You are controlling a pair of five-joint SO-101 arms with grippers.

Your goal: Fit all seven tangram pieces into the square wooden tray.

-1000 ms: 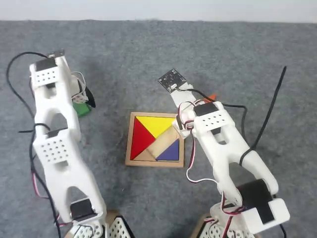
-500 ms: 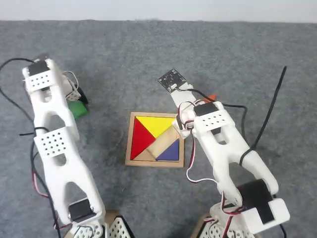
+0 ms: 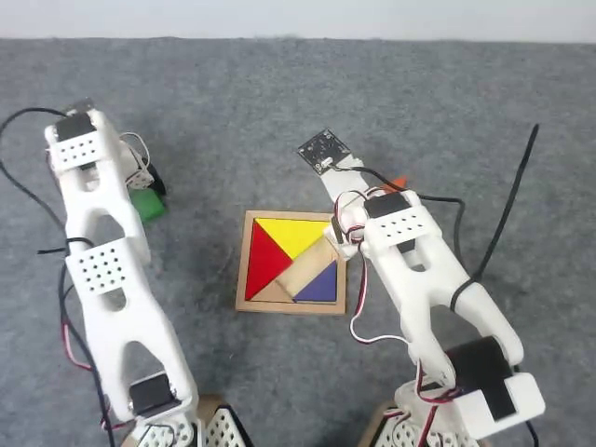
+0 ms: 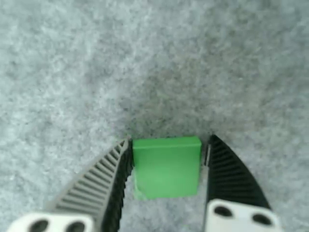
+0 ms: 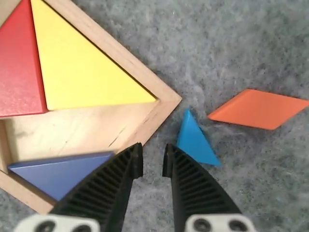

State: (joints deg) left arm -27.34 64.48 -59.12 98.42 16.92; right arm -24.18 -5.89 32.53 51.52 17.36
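The square wooden tray (image 3: 243, 279) lies mid-table with a yellow triangle (image 3: 291, 234), a red triangle (image 3: 264, 262) and a dark blue triangle (image 3: 319, 282) in it; part of its floor is bare wood. At the far left, my left gripper (image 4: 169, 141) is part open around a green square (image 4: 166, 166) that sits on the carpet, also seen as the green square (image 3: 147, 204). My right gripper (image 5: 152, 162) hovers at the tray's rim (image 5: 120, 59), fingers nearly together and holding nothing. Just beyond it lie a light blue triangle (image 5: 195, 140) and an orange parallelogram (image 5: 258, 108).
Grey carpet covers the table. Black and red cables trail along both arms. A small black board (image 3: 323, 149) on the right arm juts out behind the tray. Open carpet lies in front of the tray and between the arms.
The left arm shifted a little to the left and away, then held still. The right arm has not moved.
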